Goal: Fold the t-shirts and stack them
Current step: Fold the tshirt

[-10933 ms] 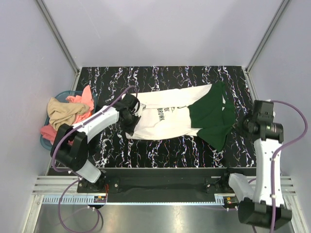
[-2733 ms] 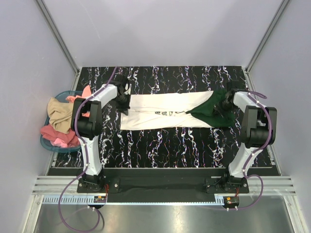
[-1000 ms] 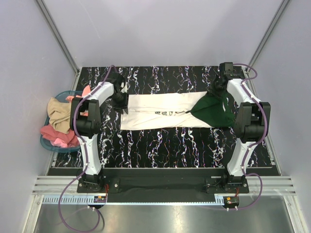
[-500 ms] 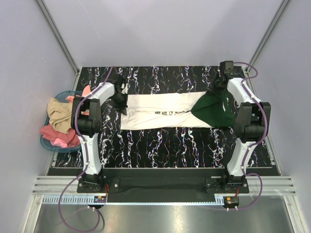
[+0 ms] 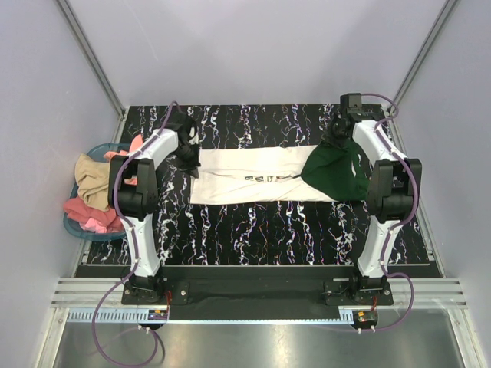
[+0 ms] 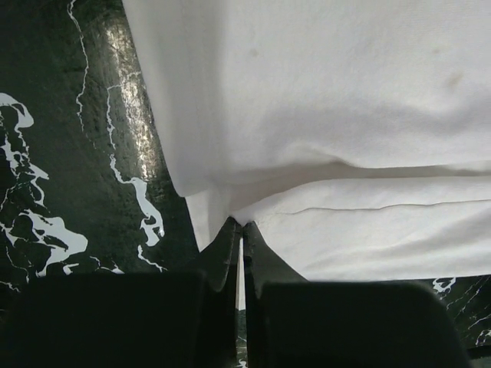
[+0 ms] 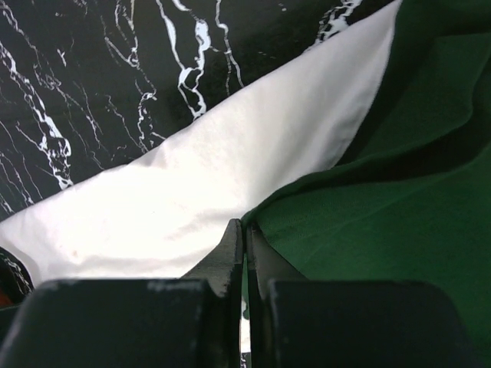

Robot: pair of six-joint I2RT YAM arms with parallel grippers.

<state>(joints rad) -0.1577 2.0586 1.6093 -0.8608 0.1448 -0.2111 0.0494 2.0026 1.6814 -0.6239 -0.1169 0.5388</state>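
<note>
The cream-white t-shirt [image 5: 245,165] with dark lettering lies stretched in a long band across the black marbled table [image 5: 253,230]. Its dark green part lies bunched at the right end. My left gripper [image 5: 188,151] is at the band's far left end. In the left wrist view it [image 6: 242,224] is shut on a fold of the white cloth [image 6: 345,115]. My right gripper [image 5: 336,136] is at the far right end. In the right wrist view it [image 7: 244,224] is shut on a fold of the green part, near where it joins the white cloth [image 7: 230,176].
A blue basket [image 5: 70,227] holding tan and coral-pink clothes stands off the table's left edge. Grey walls close in the back and both sides. Both arms reach out to the far half of the table.
Over the last second my right gripper has shifted a little left and farther back, drawing the green fold with it. My left gripper has edged slightly farther back. The white band stays stretched.
</note>
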